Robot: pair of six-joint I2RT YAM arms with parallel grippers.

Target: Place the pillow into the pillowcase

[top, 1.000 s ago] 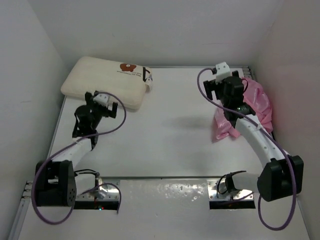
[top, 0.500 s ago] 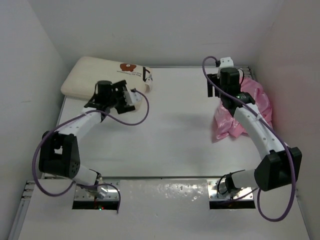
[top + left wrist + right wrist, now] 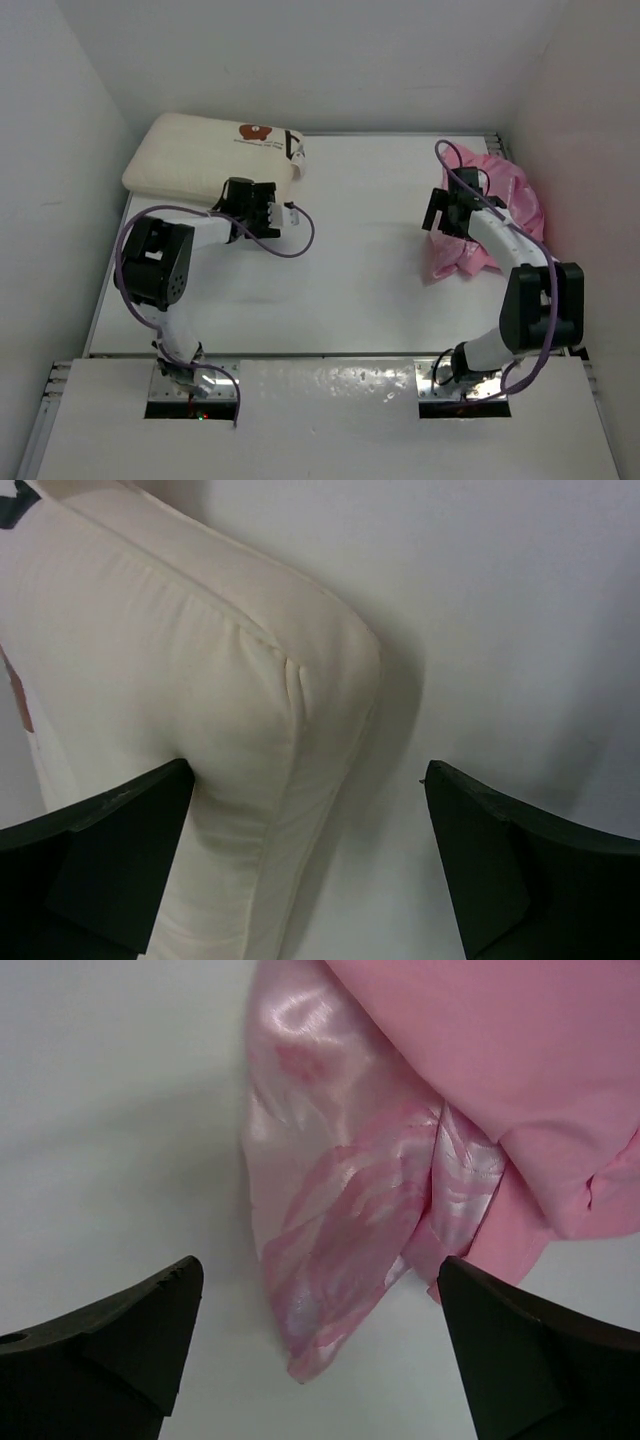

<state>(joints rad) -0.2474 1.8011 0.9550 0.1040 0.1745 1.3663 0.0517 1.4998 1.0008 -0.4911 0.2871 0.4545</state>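
The cream-white pillow [image 3: 200,158] lies at the far left, its brown-red mark and tag at its right end. My left gripper [image 3: 243,203] is open at its near edge. In the left wrist view the pillow's corner [image 3: 210,700] reaches between the open jaws of the left gripper [image 3: 310,880]; one finger is over the pillow, the other over the table. The crumpled pink pillowcase [image 3: 505,215] lies at the far right. My right gripper [image 3: 450,215] is open above its left part. In the right wrist view a hanging corner of the pillowcase [image 3: 340,1260] lies between the open jaws of the right gripper [image 3: 315,1360].
White walls close in the white table [image 3: 350,270] at the back and on both sides. The pillowcase lies against the right wall. Purple cables loop off both arms.
My left arm has folded back and swung right along the pillow's near edge. My right arm has drawn nearer and right, lowering toward the pillowcase. Pillow and pillowcase have not moved.
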